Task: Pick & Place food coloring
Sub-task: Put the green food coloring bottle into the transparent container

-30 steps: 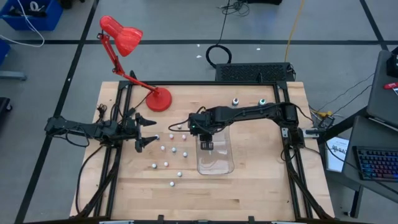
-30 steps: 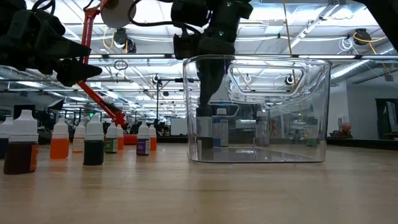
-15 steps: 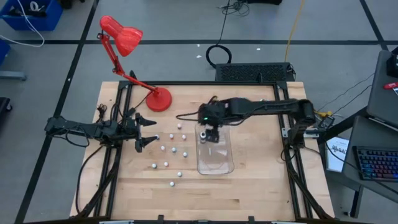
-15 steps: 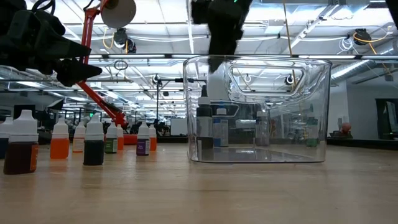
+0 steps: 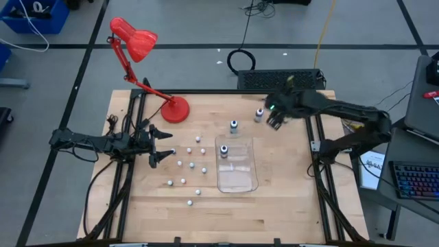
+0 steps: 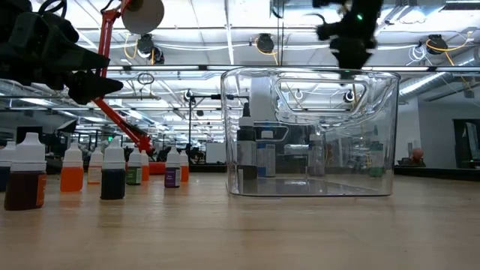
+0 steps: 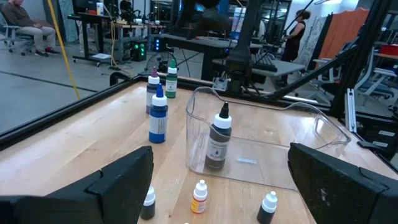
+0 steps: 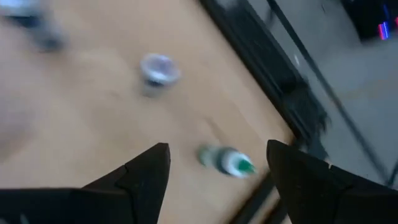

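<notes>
The food coloring bottle [image 7: 217, 140], dark with a black nozzle, stands upright inside the clear tray [image 7: 323, 124] at its far end. Half a second earlier the right gripper [image 5: 275, 119] hung over that end of the tray. It has since let go and swung off to the table's far right corner, so the bottle now lies well apart from it and one placement looks complete.

The right gripper's fingers are spread wide and hold nothing. In its wrist view a green-topped bottle [image 8: 227, 160] lies just ahead of the gap between them and a pale-topped bottle [image 8: 157, 68] stands farther ahead; either seems a likely next pick. A blue-topped bottle [image 5: 234, 125] stands between this gripper and the tray, just outside the tray's far rim.

The tiny bottles [image 5: 188, 165] are still scattered on the wood beside the tray. They are nearest the left gripper [image 5: 161, 144], which waits wide and empty at the table's left edge.
</notes>
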